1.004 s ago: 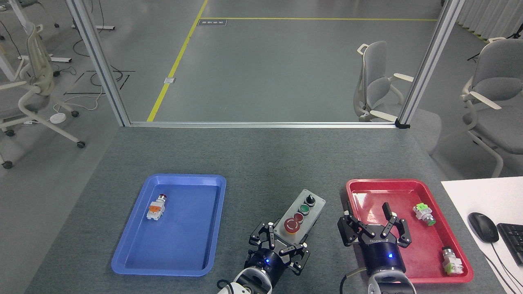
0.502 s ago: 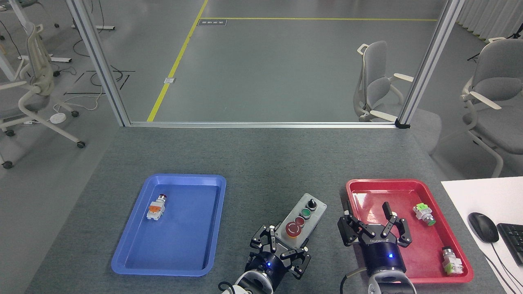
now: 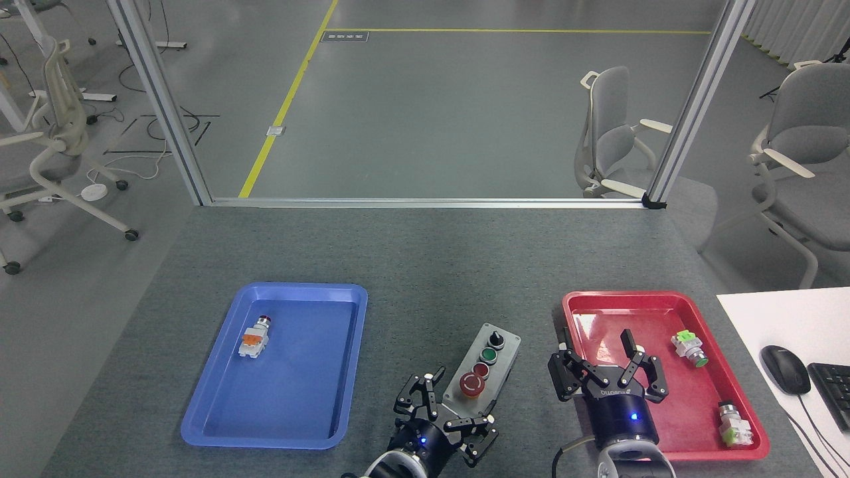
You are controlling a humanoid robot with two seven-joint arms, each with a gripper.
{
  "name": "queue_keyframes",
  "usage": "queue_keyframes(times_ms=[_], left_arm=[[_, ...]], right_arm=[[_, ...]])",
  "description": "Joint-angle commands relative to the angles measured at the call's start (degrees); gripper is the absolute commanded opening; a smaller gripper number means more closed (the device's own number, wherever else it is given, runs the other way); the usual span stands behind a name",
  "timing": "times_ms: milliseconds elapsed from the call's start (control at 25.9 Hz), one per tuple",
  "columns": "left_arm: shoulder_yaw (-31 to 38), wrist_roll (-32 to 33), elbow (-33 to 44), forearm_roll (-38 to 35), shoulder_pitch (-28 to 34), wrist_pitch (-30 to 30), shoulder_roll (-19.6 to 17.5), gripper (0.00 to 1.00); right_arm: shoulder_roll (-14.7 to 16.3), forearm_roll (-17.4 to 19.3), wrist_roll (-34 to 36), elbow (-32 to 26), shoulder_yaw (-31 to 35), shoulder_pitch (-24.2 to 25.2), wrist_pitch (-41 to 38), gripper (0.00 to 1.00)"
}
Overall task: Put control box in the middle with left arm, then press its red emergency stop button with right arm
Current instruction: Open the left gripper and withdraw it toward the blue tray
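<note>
Since a second ago our left gripper (image 3: pixel 446 406) has drawn back toward us and a little to the left, and its fingers have spread apart; the control box (image 3: pixel 483 365) has slid slightly down and left with it and now lies with its long side running from lower left to upper right. Our left fingers stand wide on either side of the box's near end, and we cannot tell whether either pad touches it.

The box lies on the grey tabletop (image 3: pixel 425 265), between the blue tray (image 3: pixel 212 415) and the red tray (image 3: pixel 664 305), apart from both. Along its faceplate we see the black knob farthest from us, then the green button, the small red button, and the big red emergency stop button (image 3: pixel 473 384) nearest our left gripper.

Our right gripper (image 3: pixel 609 372) hovers over the left part of the red tray, jaws spread wide and holding nothing, in the same place as before. Two small green-and-white switches (image 3: pixel 688 348) lie in the red tray, one near its far right side and one at its near right corner. An orange-and-white switch (image 3: pixel 255 337) lies in the far left part of the blue tray.
</note>
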State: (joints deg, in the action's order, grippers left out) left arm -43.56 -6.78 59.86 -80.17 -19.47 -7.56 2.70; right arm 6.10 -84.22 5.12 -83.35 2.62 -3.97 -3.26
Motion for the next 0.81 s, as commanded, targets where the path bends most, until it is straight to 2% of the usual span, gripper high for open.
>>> queue_keyframes(times_ms=[0, 155, 270, 348, 502, 657, 773], left_arm=[[0.4, 0.1, 10.1, 0.3, 3.9, 1.5, -8.5, 0.99], [5.6, 0.1, 19.9, 0.9, 10.1, 3.1, -17.3, 0.99], [13.8, 0.1, 26.5, 2.1, 15.5, 7.8, -20.7, 0.99], [21.3, 0.1, 29.7, 2.7, 18.2, 10.9, -20.8, 0.99], [34.4, -0.1, 31.1, 3.8, 18.8, 14.4, -19.9, 0.99], [42.8, 0.0, 28.8, 8.7, 16.6, 14.4, -19.4, 0.99], [45.2, -0.2, 25.9, 13.7, 14.9, 13.7, -19.2, 0.99]], right_arm=[[-0.1, -0.2, -0.4, 0.0, -0.1, 0.0, 0.0, 0.97], [-0.4, -0.2, -0.4, 0.0, -0.2, 0.0, 0.0, 0.97], [-0.5, -0.2, -0.4, 0.0, -0.2, 0.0, -0.1, 0.97], [-0.5, -0.2, -0.4, 0.0, -0.2, 0.0, -0.4, 0.97], [-1.0, -0.2, -0.5, -0.1, -1.2, 0.0, -1.0, 0.95], [-1.4, -0.5, -1.1, -0.1, -3.1, 0.0, -1.0, 0.82], [-1.6, -0.5, -3.0, -0.1, -5.2, 0.0, -1.2, 0.64]])
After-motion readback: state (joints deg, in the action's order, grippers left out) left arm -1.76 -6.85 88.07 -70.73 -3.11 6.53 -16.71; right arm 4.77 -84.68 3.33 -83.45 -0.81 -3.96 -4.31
